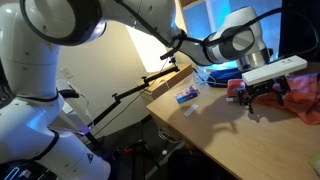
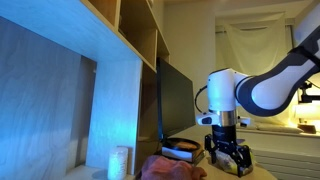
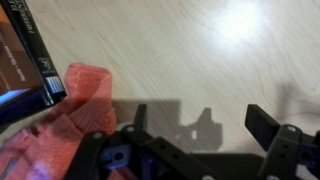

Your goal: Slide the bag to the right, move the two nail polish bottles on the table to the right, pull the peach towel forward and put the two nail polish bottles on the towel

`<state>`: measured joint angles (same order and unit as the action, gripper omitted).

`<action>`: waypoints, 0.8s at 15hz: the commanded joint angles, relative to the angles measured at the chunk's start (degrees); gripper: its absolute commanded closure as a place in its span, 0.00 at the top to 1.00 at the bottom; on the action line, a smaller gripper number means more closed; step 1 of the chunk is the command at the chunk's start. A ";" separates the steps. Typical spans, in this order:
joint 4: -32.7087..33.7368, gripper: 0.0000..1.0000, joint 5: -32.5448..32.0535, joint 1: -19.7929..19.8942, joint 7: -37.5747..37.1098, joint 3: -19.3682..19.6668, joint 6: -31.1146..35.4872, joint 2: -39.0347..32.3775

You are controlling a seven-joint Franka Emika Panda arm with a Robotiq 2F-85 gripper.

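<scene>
The peach towel [image 3: 78, 112] lies bunched at the left of the wrist view and shows in both exterior views [image 1: 302, 102] [image 2: 165, 167]. My gripper [image 3: 200, 125] hangs just above the bare wooden table beside the towel, jaws open and nothing between them. It also appears in both exterior views [image 1: 262, 106] [image 2: 229, 165]. One dark fingertip [image 3: 266, 124] stands over bare wood. A tiny pale item [image 1: 192, 110] on the table may be a nail polish bottle; I cannot tell. The bag is visible behind my gripper fingers in the second exterior view.
A dark flat pouch [image 3: 24, 55] lies at the towel's far edge [image 2: 184, 148]. A blue-and-white packet [image 1: 187, 96] sits near the table's left edge. Shelving and a dark monitor [image 2: 175, 95] stand behind the table [image 1: 215, 125].
</scene>
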<state>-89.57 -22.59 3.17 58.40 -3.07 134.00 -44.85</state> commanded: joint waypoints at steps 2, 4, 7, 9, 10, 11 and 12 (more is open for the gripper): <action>2.80 1.00 0.85 -0.63 1.04 0.64 -2.02 -1.94; 5.02 1.00 0.76 -1.25 3.75 -0.34 -3.84 -3.56; 7.42 1.00 -0.59 -3.87 6.92 -0.50 -5.90 -4.81; 8.48 1.00 -1.00 -5.43 9.53 -1.02 -6.50 -4.99; 8.97 1.00 -0.89 -6.15 10.94 -1.40 -6.82 -4.84; 9.52 1.00 -1.16 -7.23 11.15 -1.02 -7.00 -4.75; 10.13 1.00 -0.80 -7.78 11.98 -1.33 -6.95 -4.75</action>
<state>-82.39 -22.70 -3.01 67.62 -4.10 129.42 -49.39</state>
